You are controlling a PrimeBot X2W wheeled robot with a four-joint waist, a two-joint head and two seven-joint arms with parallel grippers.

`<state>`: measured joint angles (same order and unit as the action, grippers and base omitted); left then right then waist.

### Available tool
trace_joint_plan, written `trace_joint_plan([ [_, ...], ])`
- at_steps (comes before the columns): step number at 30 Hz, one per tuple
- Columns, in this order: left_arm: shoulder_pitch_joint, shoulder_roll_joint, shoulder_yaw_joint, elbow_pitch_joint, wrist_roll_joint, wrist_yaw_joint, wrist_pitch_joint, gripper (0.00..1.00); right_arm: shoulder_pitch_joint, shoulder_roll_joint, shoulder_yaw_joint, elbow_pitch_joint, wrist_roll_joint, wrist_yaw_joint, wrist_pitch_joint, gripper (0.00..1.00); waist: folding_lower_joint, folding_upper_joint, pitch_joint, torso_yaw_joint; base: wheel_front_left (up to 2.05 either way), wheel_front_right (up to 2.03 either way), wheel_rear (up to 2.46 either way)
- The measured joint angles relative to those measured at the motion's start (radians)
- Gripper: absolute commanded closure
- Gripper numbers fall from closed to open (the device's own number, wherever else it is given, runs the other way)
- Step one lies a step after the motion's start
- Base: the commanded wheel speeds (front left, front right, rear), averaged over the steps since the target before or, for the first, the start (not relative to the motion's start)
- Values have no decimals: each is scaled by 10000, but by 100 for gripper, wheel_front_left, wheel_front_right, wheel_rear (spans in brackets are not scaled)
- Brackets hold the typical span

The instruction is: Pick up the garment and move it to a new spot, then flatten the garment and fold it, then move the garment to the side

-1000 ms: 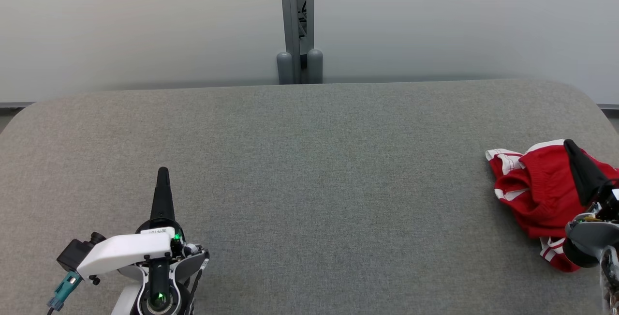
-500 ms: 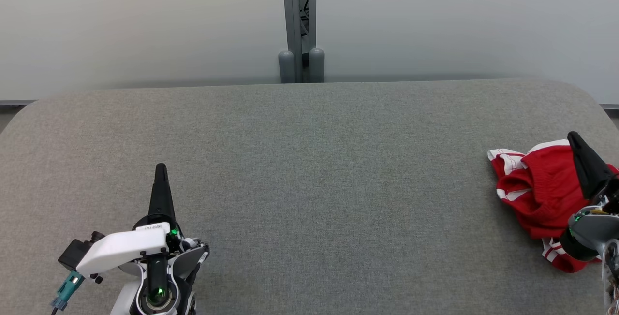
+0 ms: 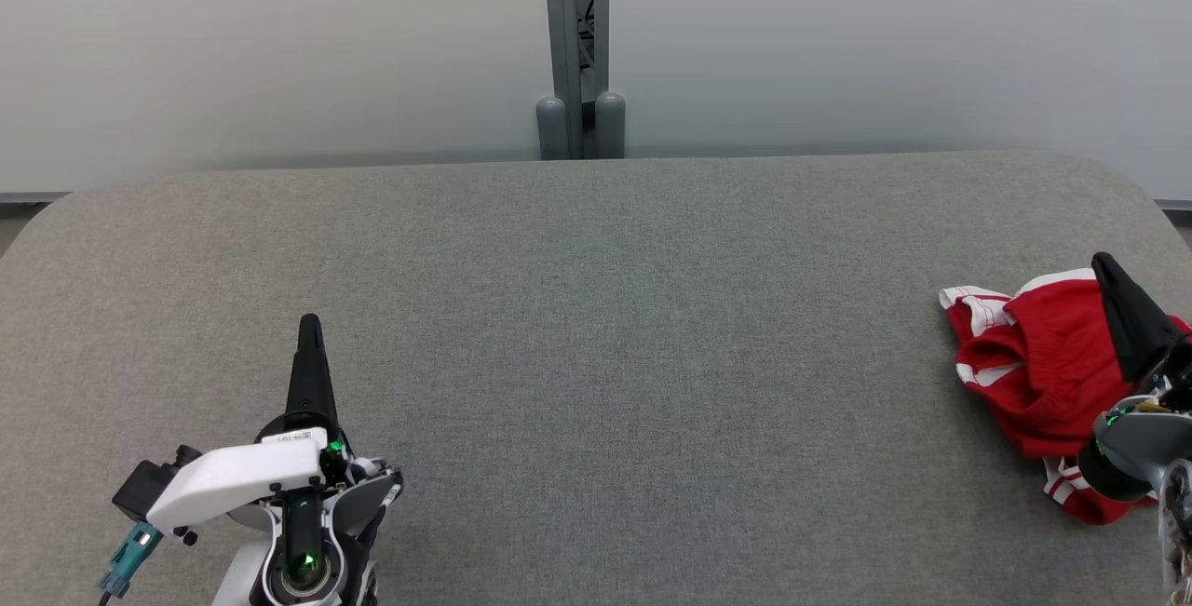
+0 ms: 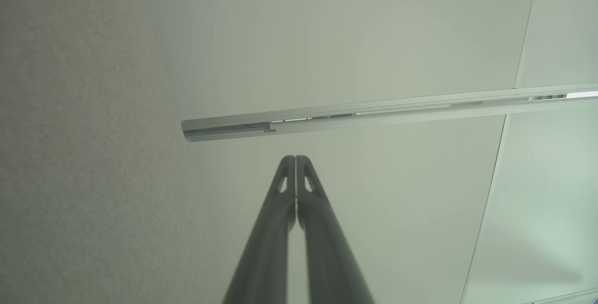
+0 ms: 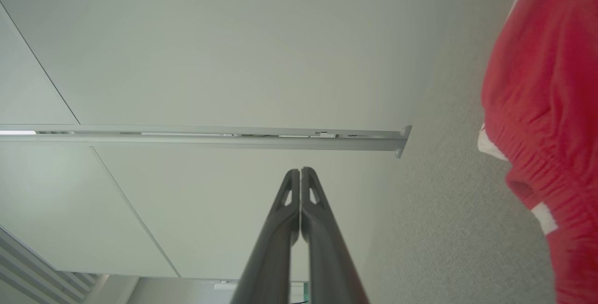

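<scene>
From the head view, your counter (image 3: 596, 355) is bare grey fabric across nearly its whole width. Its far edge runs along the pale wall, with rounded corners at both ends. A grey post (image 3: 577, 47) stands behind the middle of that edge. The garment (image 3: 1034, 373), red with white trim, lies crumpled at the counter's right edge. Your right end effector (image 3: 1103, 263) overlaps it there; you cannot tell whether it touches the cloth. Your left end effector (image 3: 309, 327) is well apart at the lower left, above open counter.

In the left wrist view, the left end effector (image 4: 295, 159) is clenched, fingers pressed together on nothing. The counter's edge runs down its left side.

In the right wrist view, the right end effector (image 5: 300, 171) is likewise clenched and empty. The garment (image 5: 546, 84) hangs along the right border, with bare counter between it and the fingers.

Against half a second ago, nothing differs. Against a second ago, the whole head picture has shifted slightly, and the right tip lies a little farther up the garment.
</scene>
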<state>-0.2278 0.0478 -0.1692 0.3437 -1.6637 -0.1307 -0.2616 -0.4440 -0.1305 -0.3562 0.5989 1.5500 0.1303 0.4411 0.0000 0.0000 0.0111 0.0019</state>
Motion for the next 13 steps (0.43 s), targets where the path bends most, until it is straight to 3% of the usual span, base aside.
trace_joint_plan([
  [13,0,0,2,0,0,0,0,100,0,-10,29,0,31,-2,-12,100,0,0,0,-1,0,0,0],
])
